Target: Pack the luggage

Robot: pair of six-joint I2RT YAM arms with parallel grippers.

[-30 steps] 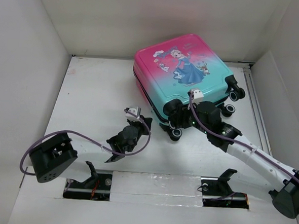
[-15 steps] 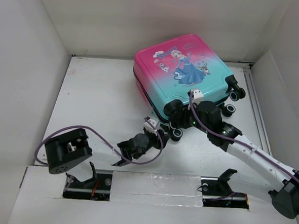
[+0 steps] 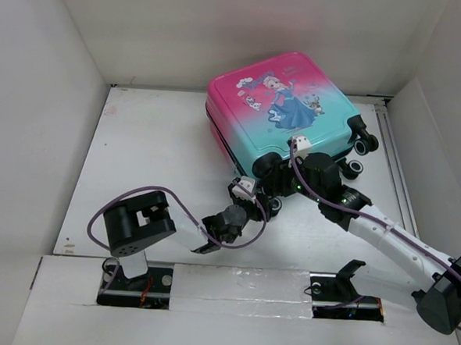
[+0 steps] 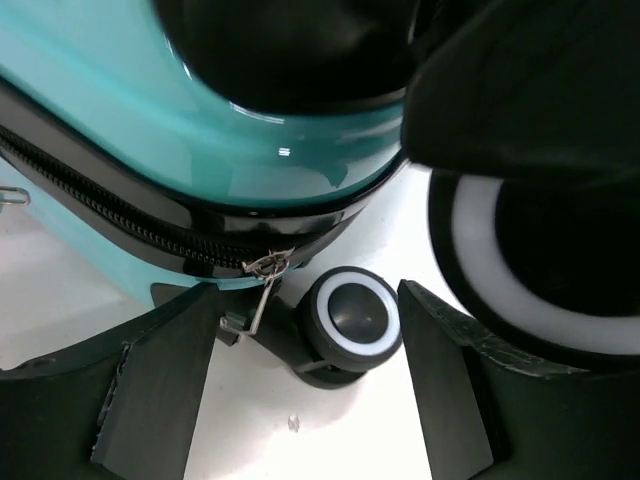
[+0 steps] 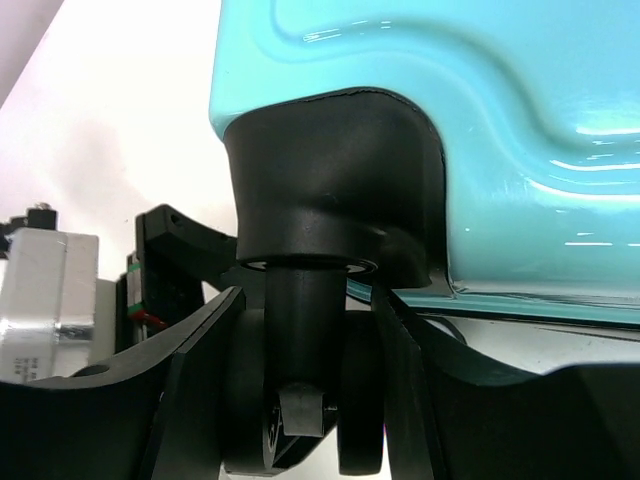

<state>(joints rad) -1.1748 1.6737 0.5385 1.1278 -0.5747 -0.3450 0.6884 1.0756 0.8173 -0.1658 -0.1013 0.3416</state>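
The luggage [image 3: 281, 105] lies flat and closed on the table, pink at the far end and teal at the near end, with a princess print on top. My right gripper [image 3: 279, 183] is shut on a twin caster wheel [image 5: 250, 400] at the near corner, one finger pressed to each side. My left gripper [image 3: 249, 195] stands open at the same corner. A smaller black-and-white wheel [image 4: 350, 318] and the metal zipper pull [image 4: 262, 290] sit between its fingers, touching neither. The black zipper [image 4: 120, 215] runs closed along the teal shell [image 4: 150, 100].
White walls box in the table [image 3: 154, 144] on the left, back and right. Two more wheels [image 3: 363, 145] stick out at the luggage's right corner. The left arm's purple cable [image 3: 135, 198] loops over the table in front of its base.
My left arm has swung right from the table's middle to the luggage's near corner, and its jaws have opened from shut. The right gripper and the luggage have stayed put.
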